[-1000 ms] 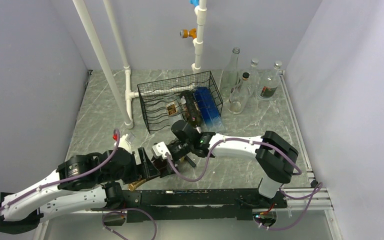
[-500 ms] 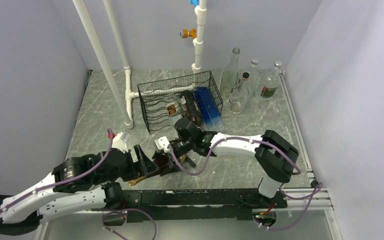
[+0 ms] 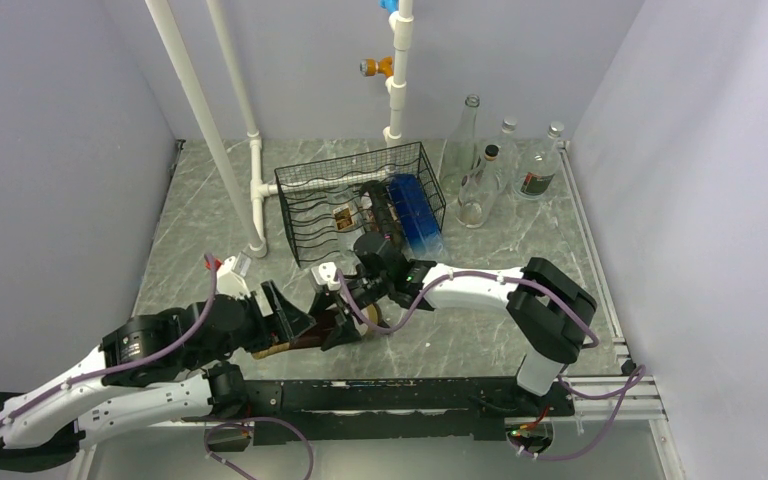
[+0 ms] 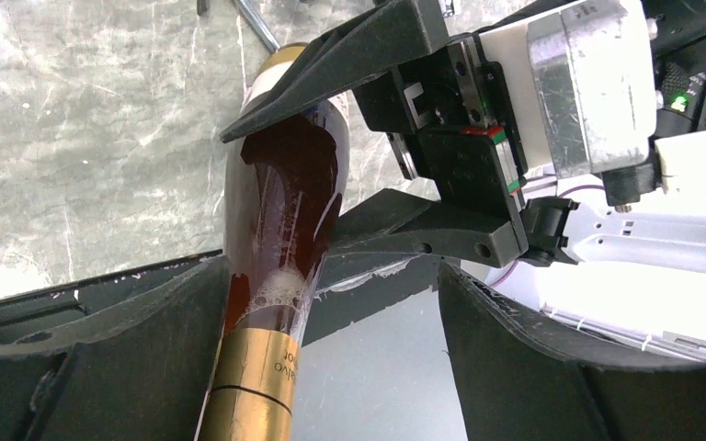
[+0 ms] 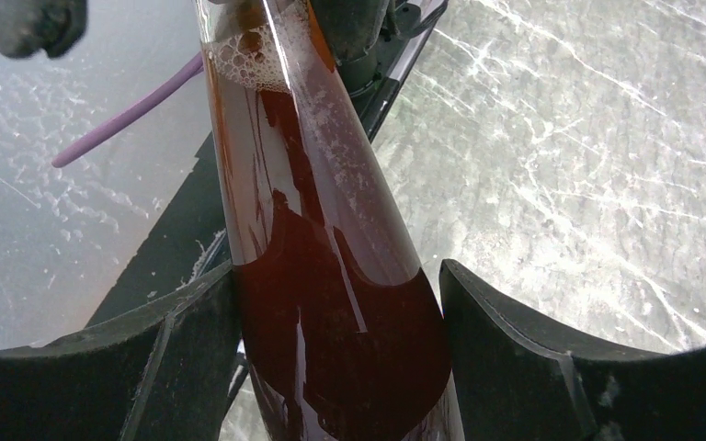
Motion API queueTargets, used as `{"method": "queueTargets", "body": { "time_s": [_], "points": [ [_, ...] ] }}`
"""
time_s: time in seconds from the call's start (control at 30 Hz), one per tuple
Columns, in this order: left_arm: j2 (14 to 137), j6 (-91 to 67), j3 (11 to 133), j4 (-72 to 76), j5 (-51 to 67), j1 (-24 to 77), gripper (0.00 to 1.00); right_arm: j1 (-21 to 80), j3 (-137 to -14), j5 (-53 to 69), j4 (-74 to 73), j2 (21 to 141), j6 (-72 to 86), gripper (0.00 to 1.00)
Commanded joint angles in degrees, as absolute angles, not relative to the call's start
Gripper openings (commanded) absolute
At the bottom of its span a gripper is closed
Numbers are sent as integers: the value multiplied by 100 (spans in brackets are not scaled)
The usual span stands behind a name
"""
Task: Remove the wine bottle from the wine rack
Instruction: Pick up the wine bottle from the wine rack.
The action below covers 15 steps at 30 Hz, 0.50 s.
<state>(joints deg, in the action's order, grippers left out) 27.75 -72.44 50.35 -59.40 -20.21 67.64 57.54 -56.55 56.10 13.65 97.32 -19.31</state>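
Between the fingers of the right hand (image 5: 335, 276): body of the wine bottle (image 5: 331, 349), clamped on both sides, dark liquid and foam inside. Gold-foiled neck sits inside the left hand (image 4: 331, 276), which is released, fingers wide, neck beside one finger. Right arm reaches leftward; left forearm low, angled inward. Bottle is out of the wine rack (image 3: 305, 215), in front of it, over the bench (image 3: 190, 230).

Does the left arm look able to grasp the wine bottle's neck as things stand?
Probably yes: the gold-foiled neck of the wine bottle lies between the fingers of the open left gripper, nothing blocking it. The right gripper grips the body farther along, clear of the neck.
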Motion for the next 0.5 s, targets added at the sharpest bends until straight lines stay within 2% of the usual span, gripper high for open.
{"method": "queueTargets", "body": {
  "time_s": [0.0, 0.37, 0.47],
  "points": [
    [2549, -7364, 5118, -5289, -1668, 6792, 85, 5574, -5783, 5289, 2076, 9720, -1223, 51],
    [2607, -7513, 5244, -5736, -1715, 6793, 85, 5520, -5825, 5031, 2030, 9791, -1098, 50],
    [2646, -7493, 5327, -5875, -1804, 6794, 80, 5498, -5836, 4997, 2052, 9804, -1009, 50]
  ]
}}
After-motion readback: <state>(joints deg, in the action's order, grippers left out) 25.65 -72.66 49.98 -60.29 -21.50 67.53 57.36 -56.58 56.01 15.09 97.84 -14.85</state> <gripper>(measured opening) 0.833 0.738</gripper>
